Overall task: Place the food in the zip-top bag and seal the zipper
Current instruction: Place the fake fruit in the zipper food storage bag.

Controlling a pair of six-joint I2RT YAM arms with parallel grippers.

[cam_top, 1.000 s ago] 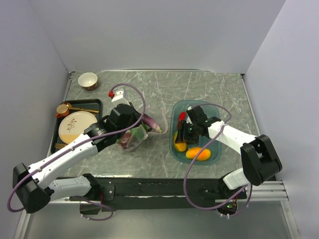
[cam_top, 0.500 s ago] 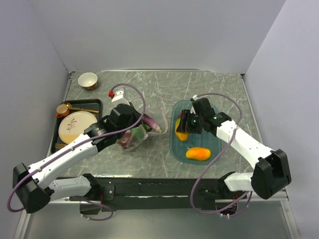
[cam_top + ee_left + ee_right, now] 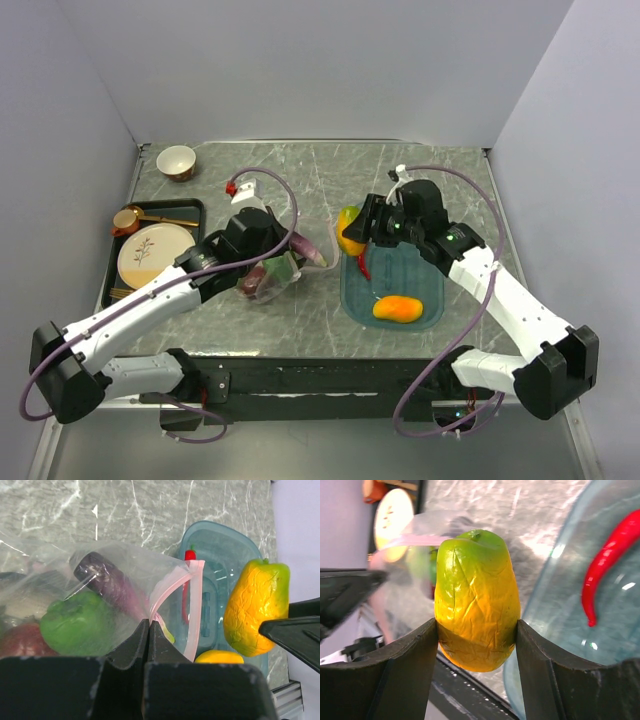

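Jaws of right gripper (image 3: 477,627) clamped a wrinkled yellow-green mango (image 3: 476,595); left gripper (image 3: 149,627) jaws pinched crinkly zip-top bag (image 3: 115,565) beside pink zipper (image 3: 194,605). Top view, unlike right wrist's, showed second mango (image 3: 397,308) in teal tray (image 3: 425,275).

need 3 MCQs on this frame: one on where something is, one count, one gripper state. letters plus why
1. Where is the red chili?
A) in the bag
B) in the teal tray
C) on the plate

2. How many mangoes lie in the tray?
A) one
B) three
C) none

3. The right gripper is:
A) open and empty
B) shut on the chili
C) shut on the yellow-green mango

Answers:
1 B: the chili lies on the tray floor.
2 A: only the orange-yellow mango rests there.
3 C: both fingers press the mango's sides.
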